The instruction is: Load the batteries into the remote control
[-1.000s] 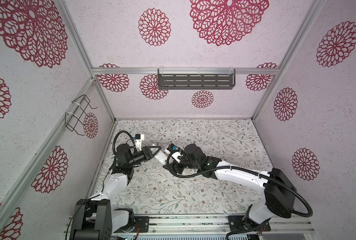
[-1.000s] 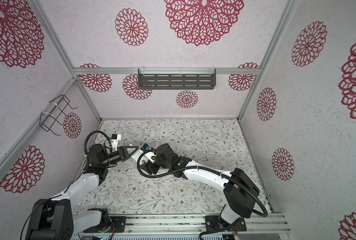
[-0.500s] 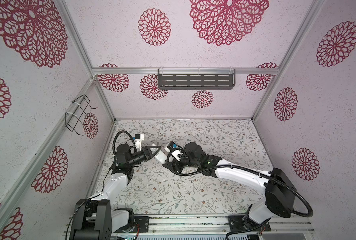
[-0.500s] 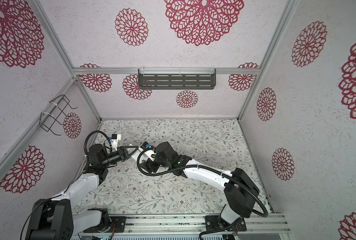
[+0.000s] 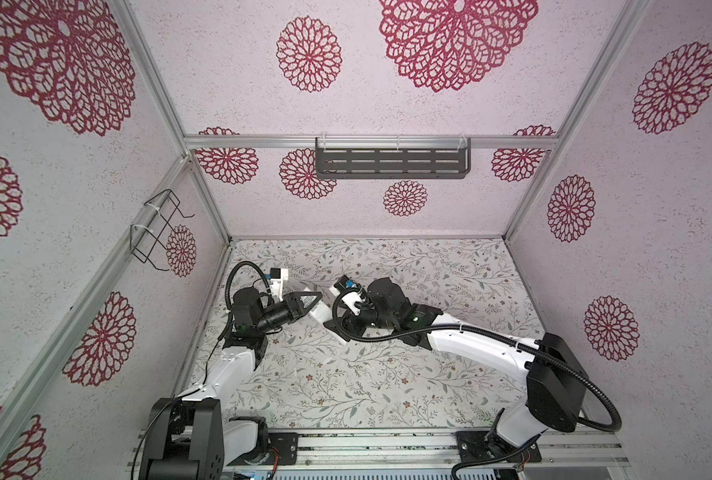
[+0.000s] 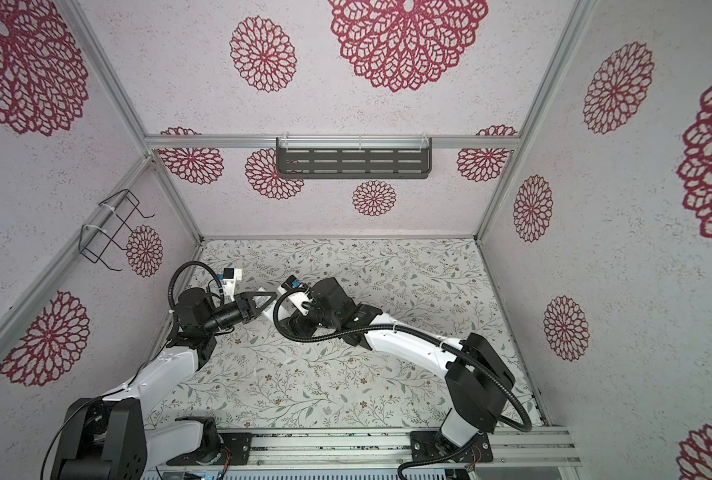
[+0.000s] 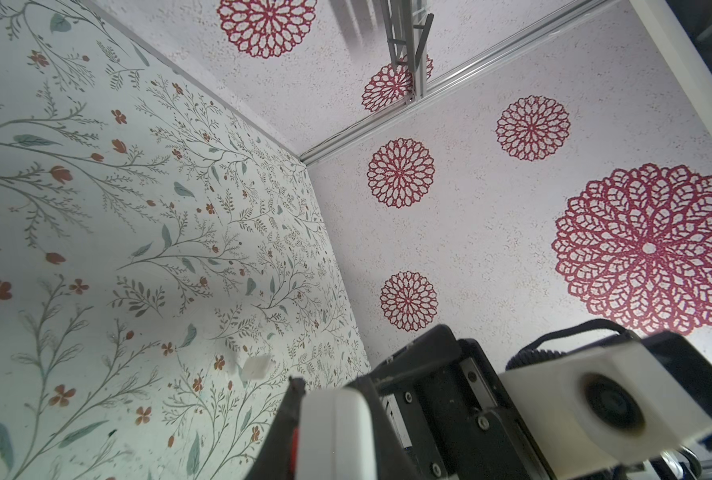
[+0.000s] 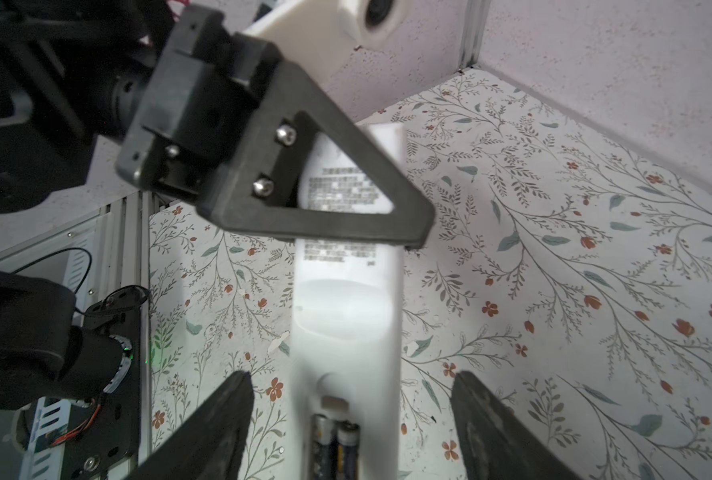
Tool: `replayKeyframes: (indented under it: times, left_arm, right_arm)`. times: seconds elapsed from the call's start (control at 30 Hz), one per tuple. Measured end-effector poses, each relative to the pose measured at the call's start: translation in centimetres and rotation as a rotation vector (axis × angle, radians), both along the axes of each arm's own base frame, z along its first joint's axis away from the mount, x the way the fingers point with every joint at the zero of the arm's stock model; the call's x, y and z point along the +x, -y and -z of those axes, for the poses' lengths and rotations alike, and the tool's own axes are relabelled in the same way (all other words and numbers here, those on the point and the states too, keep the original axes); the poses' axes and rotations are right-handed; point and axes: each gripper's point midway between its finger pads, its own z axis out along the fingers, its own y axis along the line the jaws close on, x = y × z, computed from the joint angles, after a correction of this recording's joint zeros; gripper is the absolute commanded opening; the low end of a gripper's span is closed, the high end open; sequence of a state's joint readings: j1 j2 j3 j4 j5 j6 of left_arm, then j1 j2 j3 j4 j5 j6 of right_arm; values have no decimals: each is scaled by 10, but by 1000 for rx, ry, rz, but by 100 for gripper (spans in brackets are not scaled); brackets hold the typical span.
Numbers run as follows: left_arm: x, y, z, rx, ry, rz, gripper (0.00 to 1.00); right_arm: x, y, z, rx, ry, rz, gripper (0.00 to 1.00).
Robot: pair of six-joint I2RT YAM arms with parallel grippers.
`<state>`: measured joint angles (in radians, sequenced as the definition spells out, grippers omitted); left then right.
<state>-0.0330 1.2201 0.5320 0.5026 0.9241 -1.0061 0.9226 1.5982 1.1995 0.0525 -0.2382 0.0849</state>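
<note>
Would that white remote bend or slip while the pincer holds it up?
Probably stiff: the remote control extends straight past the left pincer without sagging. Its smooth shell may slip. The batteries lie uncovered, so tilting might spill them.

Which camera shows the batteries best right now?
Right wrist view: both batteries lie side by side in the remote control's open recess, close up. In both top views the right arm hides them; the left wrist view shows only the remote's white end.

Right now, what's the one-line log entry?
left jaws: shut on remote control | right jaws: open, astride it, clear | batteries: both seated in remote
</note>
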Motion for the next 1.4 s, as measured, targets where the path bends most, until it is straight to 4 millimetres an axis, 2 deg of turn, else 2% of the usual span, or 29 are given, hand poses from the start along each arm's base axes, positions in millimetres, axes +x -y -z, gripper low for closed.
replayKeyframes:
  times: [0.1, 0.17, 0.3, 0.47, 0.67, 0.8, 0.93, 1.07, 1.17, 1.4]
  left_arm:
    - [1, -3, 7, 23, -18, -20, 0]
    - [0, -6, 15, 54, -45, -41, 0]
    - [-2, -13, 23, 114, -71, -84, 0]
    - [-2, -17, 30, 144, -92, -104, 0]
    - [-1, -17, 36, 144, -110, -104, 0]
    - [0, -18, 36, 144, -108, -107, 0]
    - [1, -19, 36, 147, -108, -114, 0]
    - [6, -18, 40, 148, -108, -117, 0]
    - [11, -10, 54, 164, -128, -114, 0]
    - [12, 28, 102, 242, -198, -62, 0]
  right_arm:
    - [29, 26, 3, 13, -57, 134, 76]
    - [48, 53, 11, -2, -101, 243, 76]
    - [66, 102, 39, -84, -190, 433, 73]
    - [75, 144, 91, -221, -332, 597, 68]
    - [86, 177, 173, -447, -459, 721, 62]
    - [99, 182, 202, -541, -484, 750, 59]
    - [117, 181, 201, -547, -458, 761, 57]
    - [126, 187, 204, -557, -457, 769, 56]
    - [131, 189, 205, -561, -455, 769, 50]
    - [135, 185, 205, -562, -441, 743, 35]
